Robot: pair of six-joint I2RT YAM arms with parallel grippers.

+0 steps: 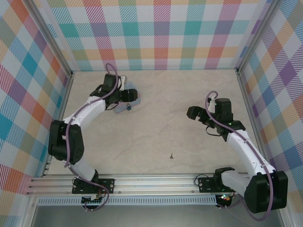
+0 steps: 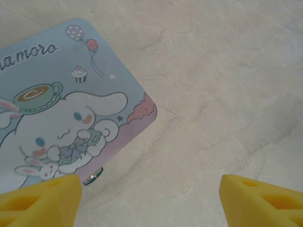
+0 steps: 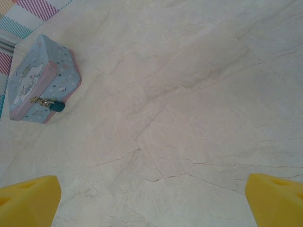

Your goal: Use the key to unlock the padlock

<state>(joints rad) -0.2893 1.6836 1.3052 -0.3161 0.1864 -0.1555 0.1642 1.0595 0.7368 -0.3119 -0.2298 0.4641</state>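
Right, top view first: the left gripper (image 1: pixel 128 98) hovers over the tin (image 1: pixel 136 94), with the padlock (image 1: pixel 129 108) just beside it on the near side. The key (image 1: pixel 171 154) lies alone on the table (image 1: pixel 161 123), well apart from both grippers, nearer the arm bases than the right gripper (image 1: pixel 192 113) and to its left.

Left wrist now: the yellow fingers (image 2: pixel 38 201) stand wide apart with only bare table between them. The tin's cartoon lid sits ahead and to their left, a silvery clasp (image 2: pixel 94 176) just beside the left finger.

Right wrist: jaws wide and empty, the tin and blue padlock far ahead, up to the left.

I'd say this is still the opening step, with the key not yet picked up. The next move calls for a delicate pinch on that thin, flat key while the other gripper steadies the lock.
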